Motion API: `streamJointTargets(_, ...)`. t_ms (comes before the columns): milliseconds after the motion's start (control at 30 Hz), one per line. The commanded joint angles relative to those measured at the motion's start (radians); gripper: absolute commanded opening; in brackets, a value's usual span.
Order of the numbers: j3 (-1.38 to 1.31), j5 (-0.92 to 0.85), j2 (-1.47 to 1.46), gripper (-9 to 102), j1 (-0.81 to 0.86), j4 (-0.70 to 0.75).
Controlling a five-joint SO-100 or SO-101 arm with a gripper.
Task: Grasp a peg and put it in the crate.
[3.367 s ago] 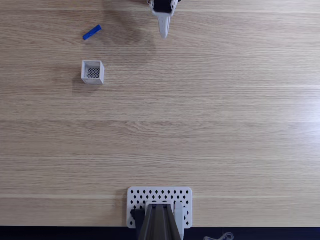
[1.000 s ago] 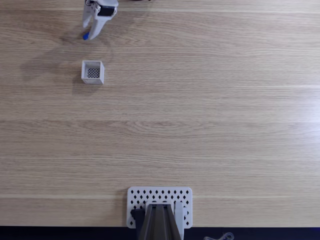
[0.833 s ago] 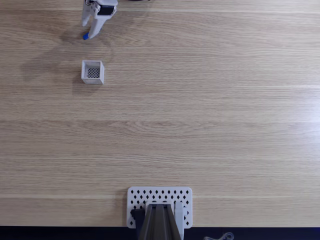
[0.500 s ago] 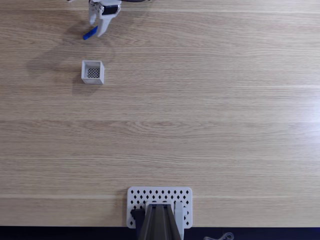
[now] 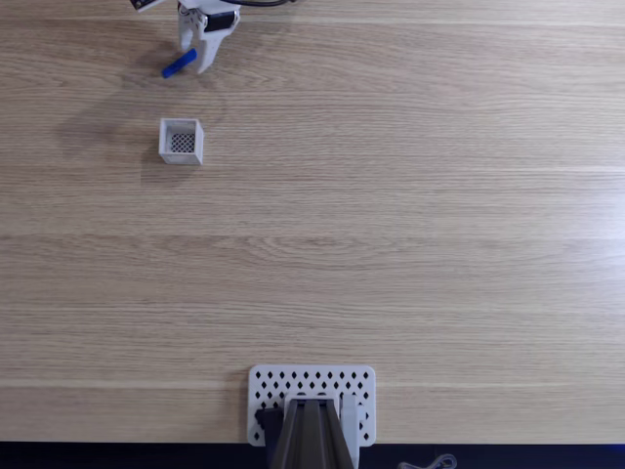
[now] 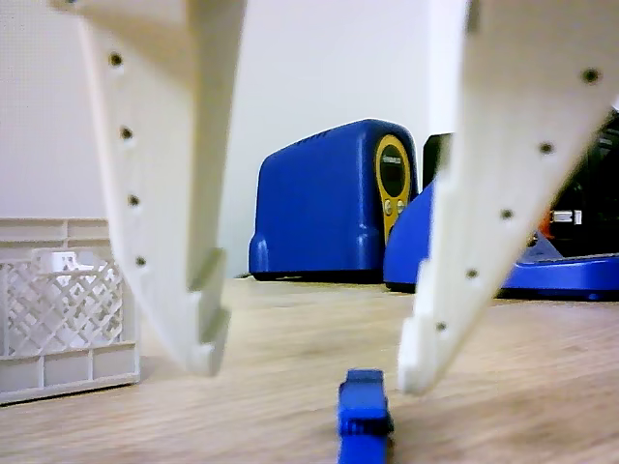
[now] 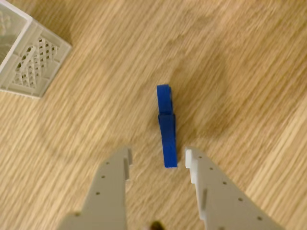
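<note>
The peg [image 5: 179, 64] is a short blue bar lying flat on the wooden table near the far left edge in the fixed view. My gripper [image 5: 195, 54] hangs open right over it. In the wrist view the peg [image 7: 165, 127] points away from me. Its near end lies between the tips of my gripper [image 7: 158, 154], closer to the right finger [image 7: 211, 187]. The other view shows the fingertips just above the table, on either side of the peg [image 6: 365, 418], gripper [image 6: 311, 372] not touching it. The crate [image 5: 182, 141], small, white and open-topped, stands upright a little nearer than the peg.
A flat white perforated plate [image 5: 312, 388] with a dark stand on it sits at the near table edge in the fixed view. Blue devices [image 6: 329, 213] stand behind the table in the other view. Bare wood stretches to the right of the crate.
My gripper has travelled from the far middle of the table leftwards to the peg and opened. In the last second it shifted slightly right, uncovering more of the peg.
</note>
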Motion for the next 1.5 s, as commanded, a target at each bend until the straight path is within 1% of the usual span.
streamJointTargets(0,0.002,-0.006,0.005,19,-0.009,-0.083)
streamJointTargets(433,-0.021,-0.011,-0.071,19,0.005,-0.110)
streamJointTargets(533,-0.025,-0.055,-0.080,18,0.005,-0.104)
streamJointTargets(600,-0.023,-0.098,-0.081,15,0.011,-0.098)
streamJointTargets(733,-0.021,-0.133,-0.081,-1,0.031,-0.097)
streamJointTargets(767,-0.021,-0.135,-0.081,-3,0.031,-0.097)
streamJointTargets(867,-0.020,-0.144,-0.081,1,0.029,-0.097)
streamJointTargets(1133,-0.002,-0.147,-0.028,0,0.017,-0.118)
streamJointTargets(1200,0.015,-0.143,0.009,0,0.015,-0.153)
streamJointTargets(1267,0.043,-0.138,0.049,0,0.003,-0.225)
streamJointTargets(1367,0.109,-0.137,0.104,0,-0.038,-0.388)
streamJointTargets(1467,0.190,-0.135,0.153,0,-0.078,-0.586)
